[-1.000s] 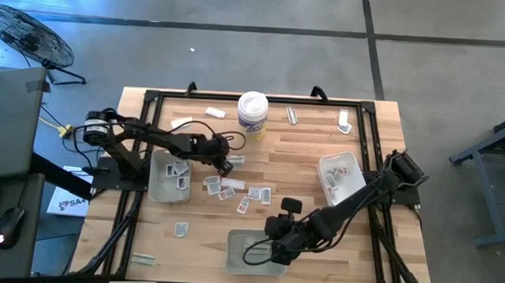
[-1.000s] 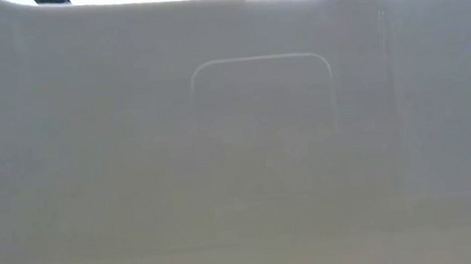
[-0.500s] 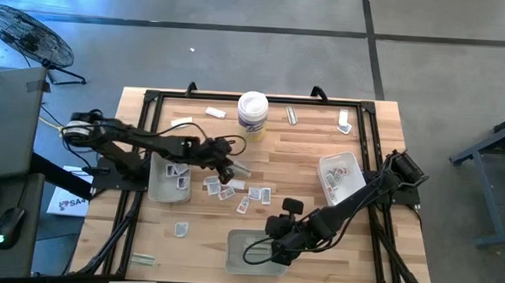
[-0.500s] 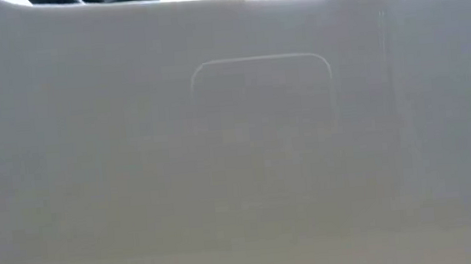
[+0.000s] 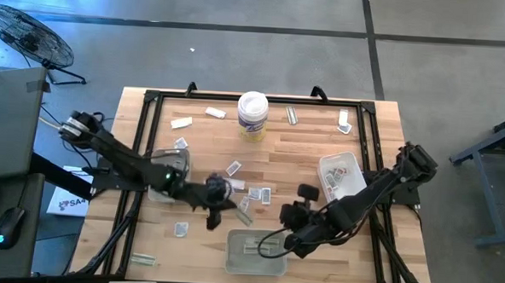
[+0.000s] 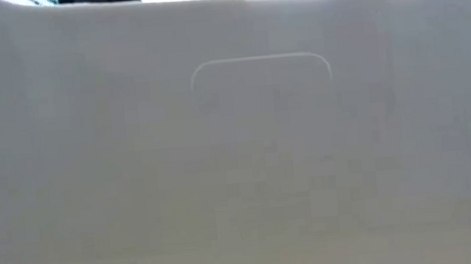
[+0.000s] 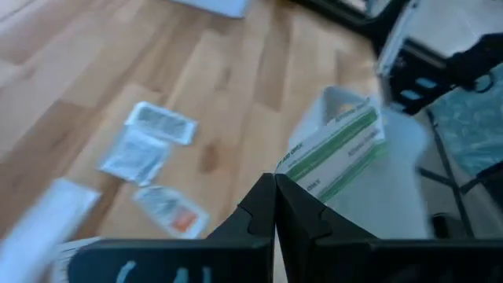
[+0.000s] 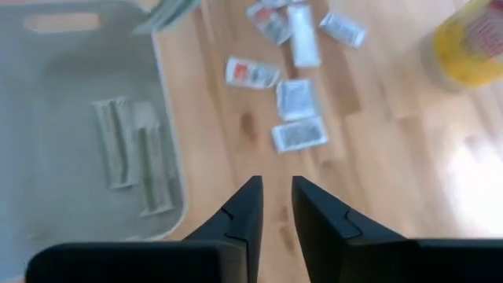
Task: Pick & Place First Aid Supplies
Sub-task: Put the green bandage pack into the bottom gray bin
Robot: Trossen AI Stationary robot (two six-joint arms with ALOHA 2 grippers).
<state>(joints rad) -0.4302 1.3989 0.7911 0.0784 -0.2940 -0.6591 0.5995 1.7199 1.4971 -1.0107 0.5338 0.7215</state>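
Supplies, many small white packets (image 5: 252, 193), lie loose on the middle of the worktop (image 5: 295, 148); more lie along its far edge, and two pale strip wrappers (image 8: 130, 153) rest in the near grey tray (image 5: 252, 251). I see my left gripper (image 5: 232, 206) just beyond that tray's far edge, its jaws pressed together and pinching a strip packet with green print (image 7: 338, 153), which hangs out over the tray. My right gripper (image 5: 288, 244) hovers at the tray's right side; its jaws stand slightly spread with nothing between them. Other trays at left (image 5: 167, 174) and right (image 5: 340, 178) hold packets; a white tub (image 5: 252, 114) stands far.
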